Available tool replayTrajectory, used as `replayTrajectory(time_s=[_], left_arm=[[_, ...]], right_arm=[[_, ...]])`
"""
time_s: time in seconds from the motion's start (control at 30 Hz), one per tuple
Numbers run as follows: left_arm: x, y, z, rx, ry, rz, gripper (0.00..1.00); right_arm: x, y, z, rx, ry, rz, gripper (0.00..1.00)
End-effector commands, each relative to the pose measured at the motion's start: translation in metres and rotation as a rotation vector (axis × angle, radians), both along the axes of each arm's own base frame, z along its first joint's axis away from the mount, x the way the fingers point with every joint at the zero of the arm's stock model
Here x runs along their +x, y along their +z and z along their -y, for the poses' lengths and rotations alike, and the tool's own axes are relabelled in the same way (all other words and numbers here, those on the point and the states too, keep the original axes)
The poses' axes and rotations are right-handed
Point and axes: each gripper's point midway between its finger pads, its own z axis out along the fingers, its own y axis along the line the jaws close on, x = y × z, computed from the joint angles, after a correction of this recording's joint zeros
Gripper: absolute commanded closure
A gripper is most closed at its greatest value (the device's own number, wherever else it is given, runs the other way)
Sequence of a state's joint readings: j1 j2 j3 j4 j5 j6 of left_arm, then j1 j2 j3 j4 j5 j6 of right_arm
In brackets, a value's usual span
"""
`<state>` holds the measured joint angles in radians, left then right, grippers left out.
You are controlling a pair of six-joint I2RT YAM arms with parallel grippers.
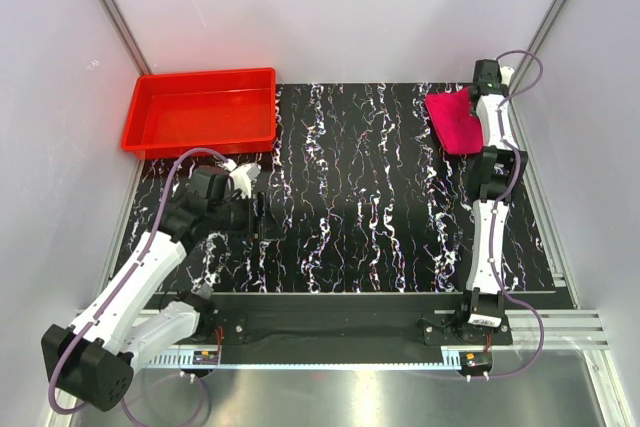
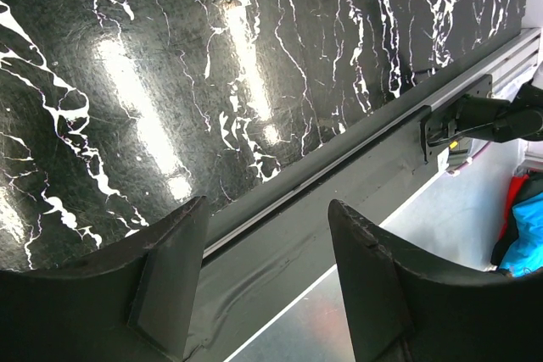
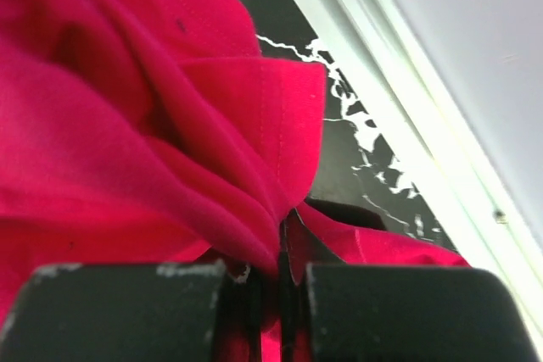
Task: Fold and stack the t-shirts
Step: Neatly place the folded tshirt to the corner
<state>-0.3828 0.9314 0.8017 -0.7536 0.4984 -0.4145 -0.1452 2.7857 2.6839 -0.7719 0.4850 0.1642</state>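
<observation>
The magenta-pink t-shirt (image 1: 455, 119) lies bunched in the table's far right corner. My right gripper (image 1: 473, 99) reaches into that corner over the cloth. In the right wrist view the shirt (image 3: 127, 125) fills the left part of the frame in thick folds, and the right gripper (image 3: 284, 226) is shut on a pinched fold of it. My left gripper (image 1: 260, 217) hovers over the left part of the marbled black table, just in front of the red tray. In the left wrist view the left gripper (image 2: 267, 205) stands open with nothing between its fingers.
The red plastic tray (image 1: 200, 77) sits at the far left corner. An aluminium rail (image 2: 339, 158) runs along the table's near edge, with the right arm's base (image 2: 484, 116) bolted to it. White walls and metal posts close in the sides and back.
</observation>
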Motion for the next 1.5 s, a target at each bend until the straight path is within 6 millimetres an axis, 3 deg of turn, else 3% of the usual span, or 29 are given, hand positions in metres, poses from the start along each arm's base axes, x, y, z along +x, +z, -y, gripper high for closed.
replayTrajectory(time_s=[0.0,0.1,0.33,0.47,0.57,0.6,0.67,0.7,0.87,0.9,1.0,1.13,1.27,1.37,1.4,1.47], left_arm=[[0.003,0.009,0.003,-0.043,0.009,0.030,0.37],[0.004,0.009,0.004,-0.048,0.015,0.032,0.37],[0.006,0.008,0.004,-0.053,0.030,0.021,0.37],[0.008,0.009,0.005,-0.057,0.036,0.022,0.37],[0.008,0.009,0.005,-0.056,0.040,0.017,0.37],[0.008,0.009,0.005,-0.058,0.041,0.013,0.37],[0.008,0.010,0.005,-0.060,0.042,0.016,0.37],[0.008,0.011,0.005,-0.059,0.042,0.019,0.37],[0.011,0.016,0.004,-0.055,0.042,0.038,0.37],[0.011,0.017,0.004,-0.059,0.041,0.045,0.37],[0.011,0.017,0.006,-0.073,0.045,0.053,0.36],[0.013,0.016,0.008,-0.099,0.048,0.071,0.36],[0.011,0.012,0.008,-0.117,0.060,0.074,0.36],[0.010,0.011,0.007,-0.124,0.066,0.076,0.36],[0.009,0.012,0.006,-0.125,0.068,0.079,0.36],[0.009,0.012,0.005,-0.122,0.071,0.078,0.36]], right_arm=[[0.010,-0.007,-0.016,0.196,-0.040,0.091,1.00],[0.014,-0.015,-0.019,0.263,-0.054,0.121,1.00],[0.033,-0.014,-0.025,0.372,-0.067,0.220,1.00],[0.033,-0.015,-0.027,0.380,-0.055,0.219,0.99],[0.031,-0.012,-0.021,0.356,-0.054,0.214,0.77],[0.031,-0.009,-0.020,0.347,-0.050,0.213,0.62],[0.029,-0.003,-0.014,0.317,-0.048,0.211,0.49],[0.029,0.008,-0.011,0.304,-0.049,0.222,0.40],[0.021,0.061,0.009,0.208,-0.050,0.258,0.35],[0.018,0.084,0.013,0.181,-0.049,0.282,0.35],[0.009,0.124,0.018,0.114,-0.024,0.296,0.26],[-0.001,0.161,0.028,0.004,0.021,0.292,0.18],[-0.001,0.172,0.018,0.033,0.081,0.309,0.22],[0.000,0.155,0.004,0.114,0.104,0.302,0.31],[-0.003,0.141,-0.002,0.152,0.114,0.282,0.39],[0.002,0.132,-0.011,0.211,0.114,0.317,0.54]])
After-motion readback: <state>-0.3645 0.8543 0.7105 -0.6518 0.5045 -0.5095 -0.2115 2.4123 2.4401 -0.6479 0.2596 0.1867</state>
